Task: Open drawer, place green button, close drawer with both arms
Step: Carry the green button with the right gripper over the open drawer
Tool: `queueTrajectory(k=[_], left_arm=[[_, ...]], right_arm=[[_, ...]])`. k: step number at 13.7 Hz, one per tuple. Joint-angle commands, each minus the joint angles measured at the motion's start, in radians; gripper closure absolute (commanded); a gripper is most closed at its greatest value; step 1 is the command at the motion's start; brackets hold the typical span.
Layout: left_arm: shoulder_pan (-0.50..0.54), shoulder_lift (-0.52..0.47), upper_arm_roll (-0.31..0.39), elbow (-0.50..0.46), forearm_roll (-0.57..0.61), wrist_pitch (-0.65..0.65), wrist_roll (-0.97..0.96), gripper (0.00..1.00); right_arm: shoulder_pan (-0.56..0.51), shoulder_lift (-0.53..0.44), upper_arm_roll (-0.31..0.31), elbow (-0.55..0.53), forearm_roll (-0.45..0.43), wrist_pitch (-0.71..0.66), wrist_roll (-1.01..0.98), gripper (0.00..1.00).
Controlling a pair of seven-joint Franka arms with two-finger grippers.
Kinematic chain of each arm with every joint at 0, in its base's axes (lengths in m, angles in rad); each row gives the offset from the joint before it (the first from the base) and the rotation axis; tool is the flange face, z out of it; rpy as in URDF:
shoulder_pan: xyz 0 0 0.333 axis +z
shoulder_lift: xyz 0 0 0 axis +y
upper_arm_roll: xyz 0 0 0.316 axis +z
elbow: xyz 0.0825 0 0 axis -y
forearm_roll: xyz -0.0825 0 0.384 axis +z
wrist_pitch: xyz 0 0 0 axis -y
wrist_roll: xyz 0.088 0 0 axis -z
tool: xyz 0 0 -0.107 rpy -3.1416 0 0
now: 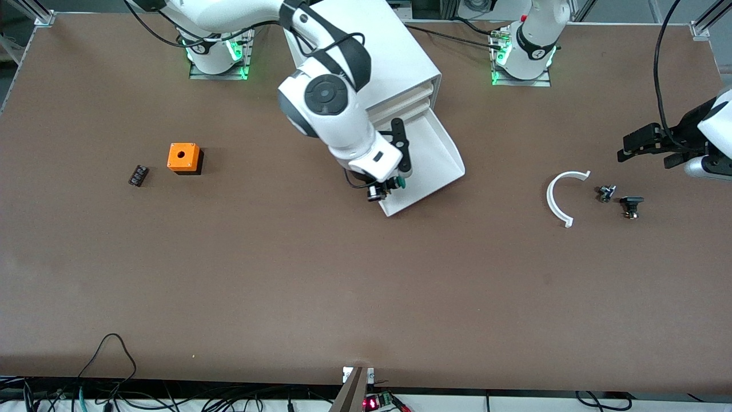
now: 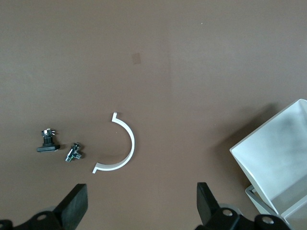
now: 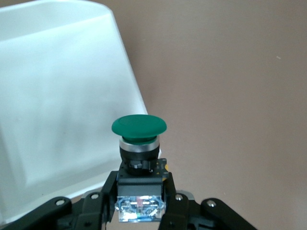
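A brown desk [image 1: 286, 274] holds a white cabinet [image 1: 394, 63] between the two arm bases. Its bottommost drawer [image 1: 434, 154] is pulled out toward the front camera, a shallow white tray with raised walls.

The right claw [image 1: 386, 190] hangs over the drawer's front corner, pinching the button [image 3: 139, 143] by its black-and-blue body. In the right wrist view the button's long axis runs straight out from the claw, green cap outermost (the cap sits over the drawer's rim, bare desk beside it).

The left claw [image 2: 141, 203] waits over the desk toward the left arm's end, fingers spread and holding nothing. Near it lie a white curved strip [image 1: 561, 197], a small metal part [image 1: 605, 193] and a black flat-capped part [image 1: 631, 205], all well apart from the drawer.

Toward the right arm's end, an orange cube [image 1: 183, 158] and a small dark part [image 1: 138, 175] sit well apart from the drawer. Bare desk surrounds the drawer's front.
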Motion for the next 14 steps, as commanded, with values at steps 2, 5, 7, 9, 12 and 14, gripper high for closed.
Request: queueTrajectory(k=[2,5,7,9,12,14], left_arm=[[-0.004,0.017,-0.007,0.032,0.07,-0.019,-0.038,0.0],[-0.018,0.019,-0.013,0.035,0.116,-0.019,-0.061,0.0],[-0.041,0.019,-0.015,0.037,0.139,-0.019,-0.069,0.0],[-0.044,0.019,-0.013,0.037,0.138,-0.019,-0.116,0.0],[-0.042,0.019,-0.013,0.035,0.129,0.022,-0.18,0.0],[-0.042,0.017,-0.013,0.035,0.126,0.062,-0.182,0.0]], right_arm=[[0.054,0.086,0.032,0.051,-0.113,-0.046,-0.037,0.78],[0.089,0.123,0.047,0.055,-0.136,-0.037,-0.034,0.78],[0.1,0.13,0.047,0.049,-0.138,-0.037,-0.029,0.78],[0.106,0.149,0.047,0.046,-0.138,-0.037,-0.028,0.77],[0.13,0.168,0.046,0.043,-0.139,-0.036,-0.017,0.75],[0.138,0.173,0.046,0.023,-0.138,-0.036,0.009,0.7]])
